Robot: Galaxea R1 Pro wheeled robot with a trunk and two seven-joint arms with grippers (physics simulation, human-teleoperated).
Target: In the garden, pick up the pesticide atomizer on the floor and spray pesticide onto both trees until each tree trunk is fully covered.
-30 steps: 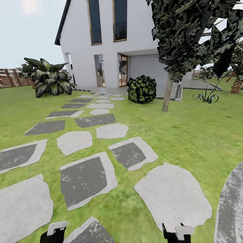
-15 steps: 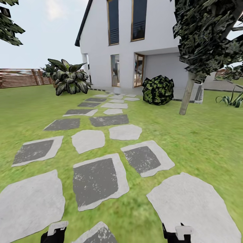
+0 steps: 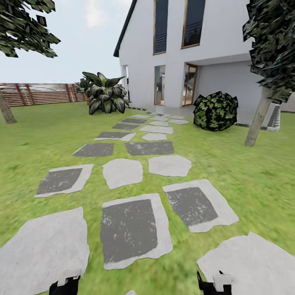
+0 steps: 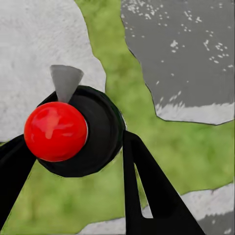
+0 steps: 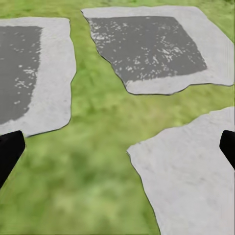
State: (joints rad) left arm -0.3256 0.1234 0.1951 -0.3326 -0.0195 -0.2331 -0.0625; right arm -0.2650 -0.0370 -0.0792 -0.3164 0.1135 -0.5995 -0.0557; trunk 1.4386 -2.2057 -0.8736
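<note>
Left wrist: jaws clamp the black, red-capped atomizer [image 4: 73, 132].

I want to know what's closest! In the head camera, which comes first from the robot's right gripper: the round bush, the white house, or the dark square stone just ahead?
1. Dark square stone, just ahead of the right gripper.
2. Round bush, beyond the path, right side.
3. White house, behind the bush.

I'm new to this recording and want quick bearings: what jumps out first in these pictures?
A path of grey stepping stones runs up the middle of the lawn to a white house, with a tree trunk leaning at the right. In the left wrist view, the left gripper is closed around a black object with a bright red knob.
</note>
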